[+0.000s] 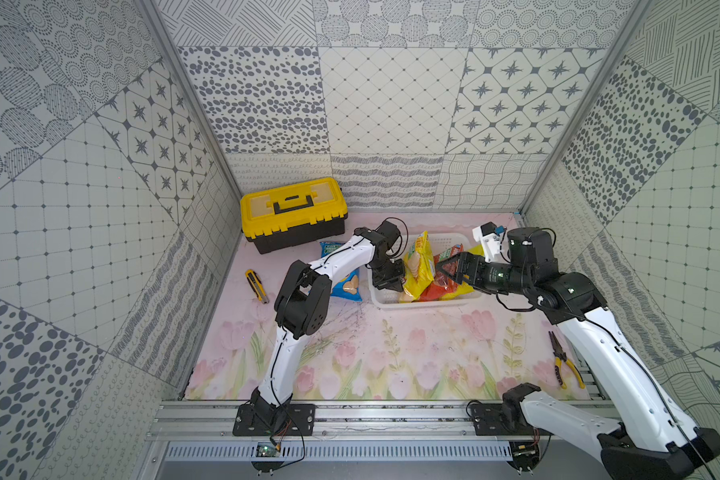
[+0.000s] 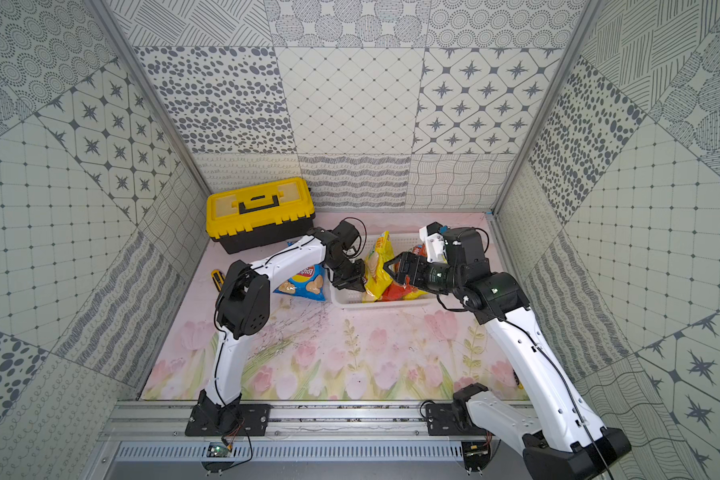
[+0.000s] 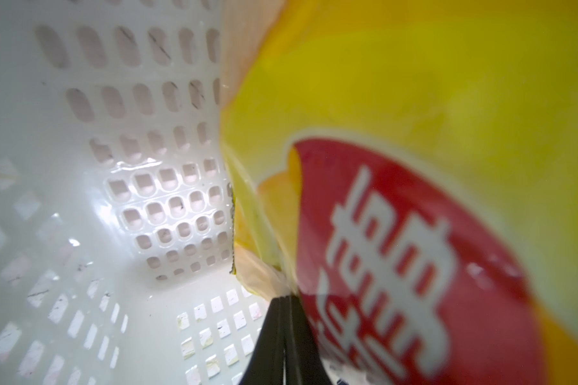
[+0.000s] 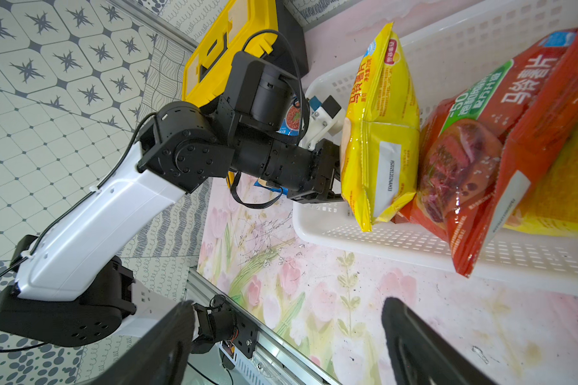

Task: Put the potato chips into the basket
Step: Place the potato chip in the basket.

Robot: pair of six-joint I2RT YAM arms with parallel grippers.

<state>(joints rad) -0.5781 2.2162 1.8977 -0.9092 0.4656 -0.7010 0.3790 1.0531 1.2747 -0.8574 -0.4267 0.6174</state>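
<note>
Basket (image 1: 416,306) holds three bags (image 1: 439,291), fourth (image 1: 348,286) outside; left claw (image 3: 283,301) presses against yellow bag (image 1: 420,262), right claw (image 4: 287,303) spread, empty.

Robot lab booth, patterned walls (image 1: 391,108)

Bright, even, diffuse light fills both top views, with only faint shadows on the table (image 1: 433,353); straight lines bow toward the edges. In the left wrist view the close yellow bag (image 3: 414,100) is blurred, and glare glints on the basket (image 3: 90,200). The right end effector (image 4: 289,305) is out of focus
</note>
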